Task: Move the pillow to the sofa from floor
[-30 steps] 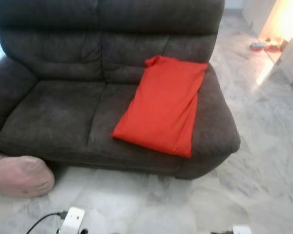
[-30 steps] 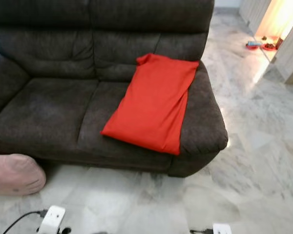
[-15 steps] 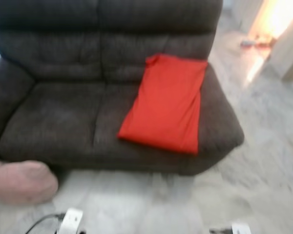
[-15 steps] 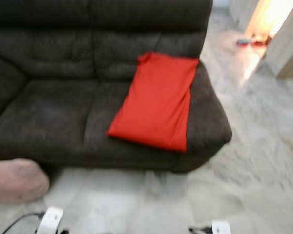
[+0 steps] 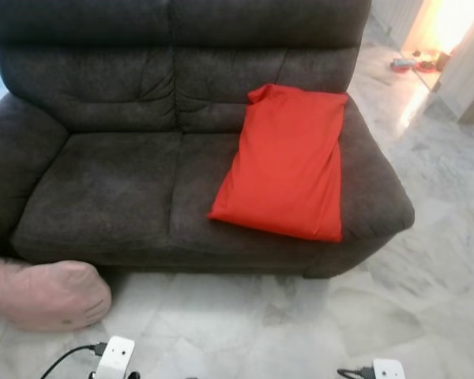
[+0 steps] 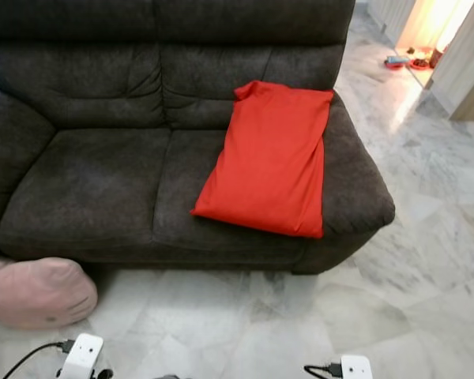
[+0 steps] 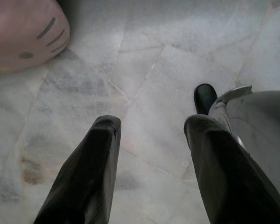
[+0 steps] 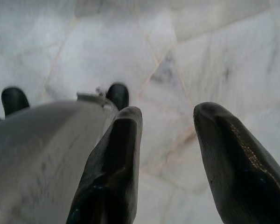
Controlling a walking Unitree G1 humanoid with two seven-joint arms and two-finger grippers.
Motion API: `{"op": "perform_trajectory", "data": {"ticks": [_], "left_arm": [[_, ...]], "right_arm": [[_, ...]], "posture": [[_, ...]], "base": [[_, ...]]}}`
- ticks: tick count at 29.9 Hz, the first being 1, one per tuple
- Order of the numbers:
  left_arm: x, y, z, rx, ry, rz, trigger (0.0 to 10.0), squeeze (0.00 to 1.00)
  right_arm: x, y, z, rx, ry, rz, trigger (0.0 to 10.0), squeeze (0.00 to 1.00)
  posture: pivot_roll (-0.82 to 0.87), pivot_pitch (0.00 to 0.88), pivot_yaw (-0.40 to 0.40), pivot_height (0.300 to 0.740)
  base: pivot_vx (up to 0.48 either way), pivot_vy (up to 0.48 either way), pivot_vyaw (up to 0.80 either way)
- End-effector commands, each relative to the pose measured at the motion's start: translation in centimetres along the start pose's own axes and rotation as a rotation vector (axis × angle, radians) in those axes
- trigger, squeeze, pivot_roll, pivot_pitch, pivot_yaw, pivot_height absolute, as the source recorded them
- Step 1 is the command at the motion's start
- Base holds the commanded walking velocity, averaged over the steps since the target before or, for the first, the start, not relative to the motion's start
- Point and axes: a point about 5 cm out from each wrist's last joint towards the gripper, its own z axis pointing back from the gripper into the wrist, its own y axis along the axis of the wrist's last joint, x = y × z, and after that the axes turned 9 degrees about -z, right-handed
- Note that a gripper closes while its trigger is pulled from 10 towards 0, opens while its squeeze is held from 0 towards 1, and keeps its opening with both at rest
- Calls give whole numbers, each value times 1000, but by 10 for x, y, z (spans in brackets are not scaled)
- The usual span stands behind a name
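A pink pillow [image 5: 47, 294] lies on the marble floor at the lower left, against the front left corner of the dark brown sofa [image 5: 103, 181]; its stitched face marks show in the left wrist view [image 7: 23, 37]. My left gripper [image 7: 151, 126] hangs open above the floor, a short way from the pillow. My right gripper [image 8: 165, 116] hangs open over bare marble, with nothing between its fingers.
A red cloth [image 5: 288, 162] is draped over the sofa's right seat and backrest. The left seat cushion [image 6: 87, 189] is bare. A bright doorway with small items on the floor [image 5: 415, 61] is at the far right. Marble floor [image 6: 261, 324] spreads in front of the sofa.
The whole view has shifted: the camera turned a little left, so the sofa and cloth sit further right and more of the pillow shows. Nothing in the scene moved.
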Motion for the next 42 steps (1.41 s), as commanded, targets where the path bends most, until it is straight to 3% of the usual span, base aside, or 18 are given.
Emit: {"op": "perform_trajectory", "data": {"ticks": [1,42], "left_arm": [[1,-8,2,-30,-4,8,10000,0],[0,-9,2,-31,-5,10,10000,0]], "right_arm": [[2,-3,1,-14,-3,2,10000,0],[-5,-3,0,-11,21,19,10000,0]], "posture": [[113,107,-13,740],[123,114,-13,740]], "base": [[0,307,0],[0,456,0]]}}
